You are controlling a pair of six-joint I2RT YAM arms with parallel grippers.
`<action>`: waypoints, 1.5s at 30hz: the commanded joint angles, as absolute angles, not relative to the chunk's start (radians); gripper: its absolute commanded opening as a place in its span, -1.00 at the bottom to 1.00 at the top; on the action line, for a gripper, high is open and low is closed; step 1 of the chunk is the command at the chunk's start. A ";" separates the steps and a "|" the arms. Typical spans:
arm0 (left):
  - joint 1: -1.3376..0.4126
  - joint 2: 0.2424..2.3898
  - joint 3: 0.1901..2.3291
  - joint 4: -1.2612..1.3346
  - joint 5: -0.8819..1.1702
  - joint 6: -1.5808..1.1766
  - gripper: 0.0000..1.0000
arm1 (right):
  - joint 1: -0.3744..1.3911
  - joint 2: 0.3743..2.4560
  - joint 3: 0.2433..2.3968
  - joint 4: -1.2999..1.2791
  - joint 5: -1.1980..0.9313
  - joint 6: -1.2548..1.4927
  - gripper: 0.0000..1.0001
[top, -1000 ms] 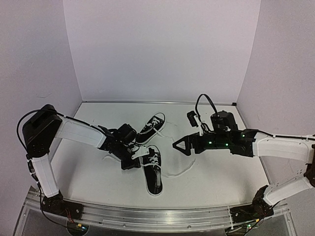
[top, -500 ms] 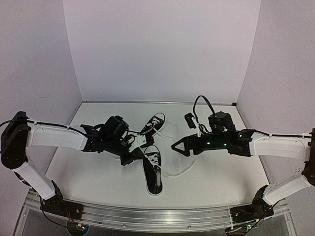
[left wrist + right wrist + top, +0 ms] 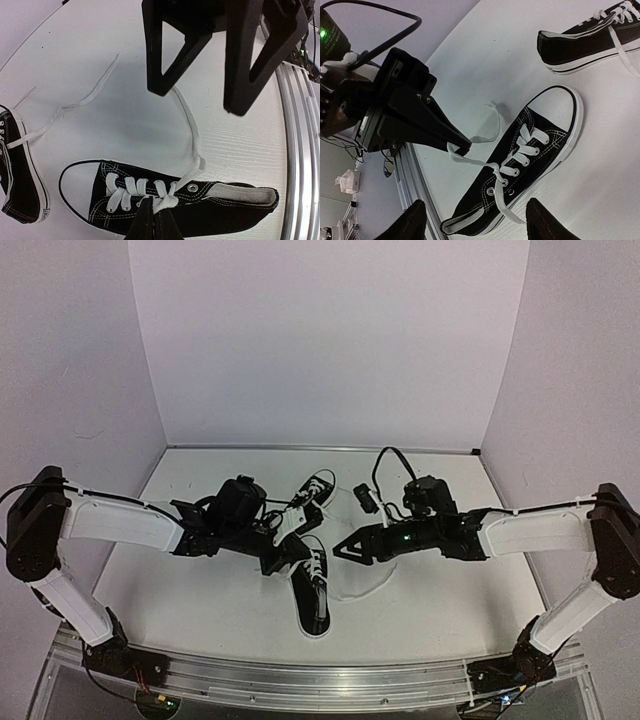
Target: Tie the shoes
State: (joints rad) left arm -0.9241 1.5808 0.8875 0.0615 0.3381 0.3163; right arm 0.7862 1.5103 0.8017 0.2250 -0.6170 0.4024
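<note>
The near shoe (image 3: pixel 313 592) lies on its sole mid-table, black canvas with a white toe cap. It also shows in the left wrist view (image 3: pixel 220 210) and the right wrist view (image 3: pixel 535 150). My left gripper (image 3: pixel 287 558) is shut on one end of its white lace (image 3: pixel 470 161) just above the top eyelets (image 3: pixel 154 204). The lace's other end (image 3: pixel 192 130) lies loose on the table. My right gripper (image 3: pixel 342 549) is open and empty, hovering just right of this shoe (image 3: pixel 477 206). The far shoe (image 3: pixel 316 487) lies behind, its laces (image 3: pixel 75 106) loose.
An aluminium rail (image 3: pixel 300 680) runs along the table's near edge, also in the left wrist view (image 3: pixel 300 150). White walls close in the back and sides. The far shoe sits close behind the left wrist (image 3: pixel 585 45).
</note>
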 commanded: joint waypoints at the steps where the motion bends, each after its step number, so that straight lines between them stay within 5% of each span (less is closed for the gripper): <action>1: -0.930 1.585 0.886 0.141 0.349 0.287 -1.00 | 0.805 1.572 0.829 0.340 -0.676 0.429 0.25; 12: -0.930 1.582 0.883 0.130 0.343 0.294 -1.00 | 0.853 1.710 0.903 0.436 -0.726 0.462 0.15; 21: -0.933 1.577 0.882 0.129 0.368 0.309 -1.00 | 0.863 1.764 0.933 0.469 -0.733 0.480 -0.15; 31: -0.935 1.580 0.878 0.116 0.367 0.321 -0.98 | 0.863 1.768 0.936 0.475 -0.745 0.478 -0.94; 45: -0.934 1.537 0.836 0.087 0.311 0.327 -0.42 | 0.862 1.675 0.870 0.455 -0.693 0.467 -1.00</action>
State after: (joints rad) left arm -0.9306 1.5773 0.8423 0.0777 0.3117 0.3206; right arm 0.8562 1.7354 0.8803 0.4095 -0.7109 0.4824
